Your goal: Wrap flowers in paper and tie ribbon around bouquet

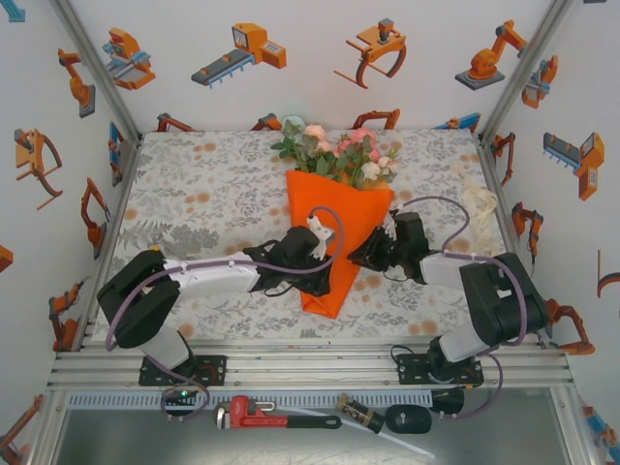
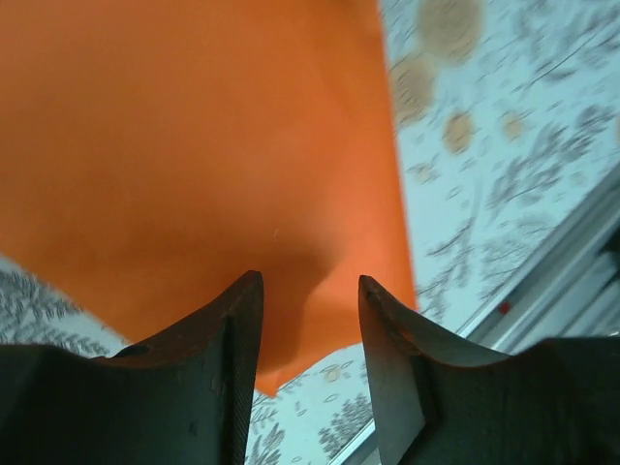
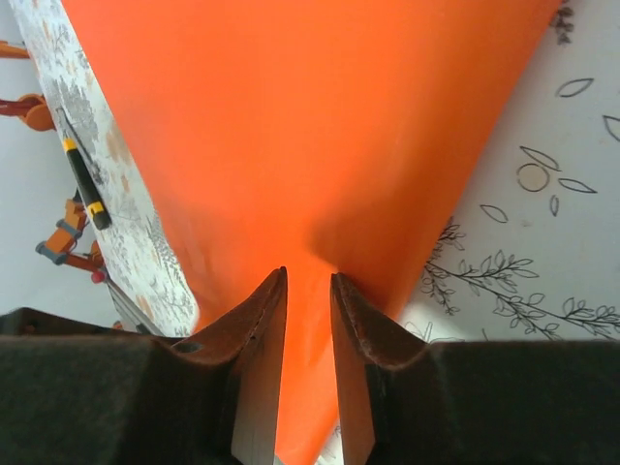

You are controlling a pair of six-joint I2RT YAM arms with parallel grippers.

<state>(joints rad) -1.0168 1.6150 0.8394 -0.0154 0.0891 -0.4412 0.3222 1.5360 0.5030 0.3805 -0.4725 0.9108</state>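
While both arms are at the cone, quick status from my end. The bouquet (image 1: pixel 339 228) lies flat mid-desk (image 1: pixel 194 203), wide end toward the far wall and pointed tip toward the arm bases. The flowers (image 1: pixel 341 150) stick out of the wide end: pink and cream blooms with green leaves. The orange paper (image 1: pixel 334 252) is wrapped into a taper around the stems.

The left end effector (image 1: pixel 310 257) is at the cone's left edge, low on the taper. On the left wrist view (image 2: pixel 310 281) its fingers stand apart with a clear gap. The paper (image 2: pixel 194 145) is spread just past the tips and nothing is pinched, so I read its jaws as standing free.

The right end effector (image 1: pixel 373 254) is at the cone's right edge, roughly level with the left one. On the right wrist view (image 3: pixel 308 274) its fingers are part open. A strip of the paper (image 3: pixel 310 126) shows past the tips and through the gap, so I read it as not clamped on the paper.

The ribbon (image 1: pixel 481 203) is a loose cream heap at the desk's right side, near the wall and well apart from the bouquet. A red pipe wrench (image 1: pixel 262 415) lies on the ledge in front of the bases.
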